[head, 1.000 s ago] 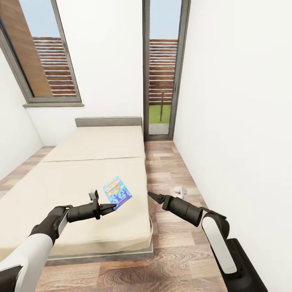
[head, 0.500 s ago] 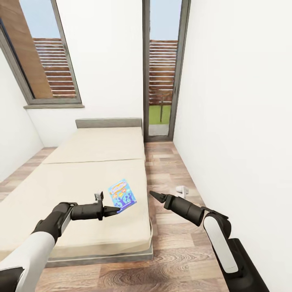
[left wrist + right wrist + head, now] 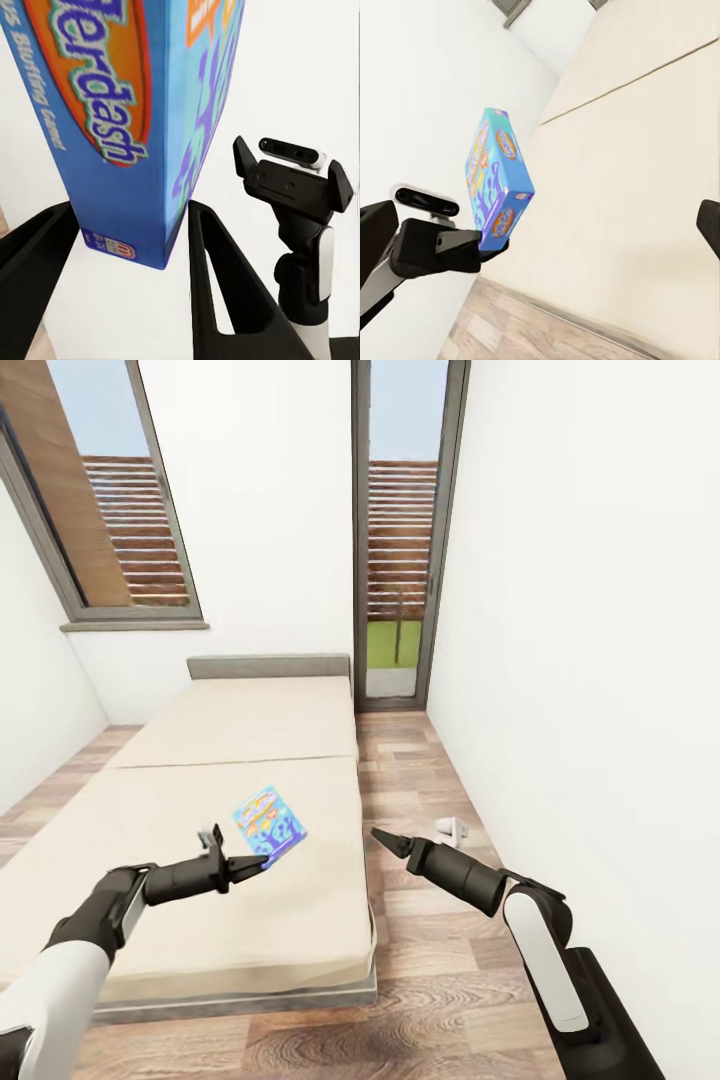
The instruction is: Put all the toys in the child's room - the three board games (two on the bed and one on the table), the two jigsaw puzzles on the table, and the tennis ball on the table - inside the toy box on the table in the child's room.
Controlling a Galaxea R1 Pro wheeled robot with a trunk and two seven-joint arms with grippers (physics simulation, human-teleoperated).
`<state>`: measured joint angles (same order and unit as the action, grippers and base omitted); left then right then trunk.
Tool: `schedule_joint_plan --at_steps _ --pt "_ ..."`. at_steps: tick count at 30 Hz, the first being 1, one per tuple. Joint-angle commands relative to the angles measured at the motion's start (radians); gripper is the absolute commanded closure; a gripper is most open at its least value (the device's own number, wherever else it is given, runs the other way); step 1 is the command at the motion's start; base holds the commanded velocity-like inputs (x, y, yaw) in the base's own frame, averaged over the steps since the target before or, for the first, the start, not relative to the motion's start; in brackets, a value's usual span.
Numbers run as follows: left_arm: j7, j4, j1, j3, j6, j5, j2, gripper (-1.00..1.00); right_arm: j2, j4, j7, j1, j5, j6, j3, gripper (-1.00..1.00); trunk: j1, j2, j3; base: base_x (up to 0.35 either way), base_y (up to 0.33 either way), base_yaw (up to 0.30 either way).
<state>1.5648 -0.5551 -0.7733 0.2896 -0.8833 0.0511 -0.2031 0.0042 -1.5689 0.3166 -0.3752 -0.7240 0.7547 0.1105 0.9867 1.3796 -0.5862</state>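
My left gripper clamps the blue game above the bed; right gripper open; boxing remains.

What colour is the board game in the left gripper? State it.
Bright blue with orange print, clearest in the left wrist view: board game, left gripper.

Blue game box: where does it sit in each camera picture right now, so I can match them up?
Head view: the blue game box is left of centre, above the bed, at the left pincer tip.
Left wrist view: it fills the upper left, its lower corner between the fingers.
Right wrist view: it stands on edge, left of centre.
Shared landmark: the left pincer gripping the box's corner.
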Motion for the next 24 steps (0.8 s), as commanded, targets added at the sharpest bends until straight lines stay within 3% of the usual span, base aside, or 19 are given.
schedule_joint_plan --at_steps 1,6,24 --pt "0.006 0.0 0.002 0.021 -0.007 0.006 -0.003 1.0 0.001 0.0 0.003 -0.001 0.001 0.005 -0.001 -1.0 -0.004 -0.007 0.002 0.0 0.0 0.0" --pt "0.006 0.0 0.007 0.06 -0.007 0.006 -0.021 1.0 0.002 0.0 0.003 -0.001 0.001 0.005 -0.002 -1.0 -0.023 -0.042 0.018 0.0 0.0 0.0" --pt "0.006 0.0 0.008 0.081 -0.008 0.006 -0.049 1.0 0.007 0.001 0.001 -0.001 0.004 0.005 0.0 -1.0 -0.092 -0.168 0.074 0.0 0.0 0.0"
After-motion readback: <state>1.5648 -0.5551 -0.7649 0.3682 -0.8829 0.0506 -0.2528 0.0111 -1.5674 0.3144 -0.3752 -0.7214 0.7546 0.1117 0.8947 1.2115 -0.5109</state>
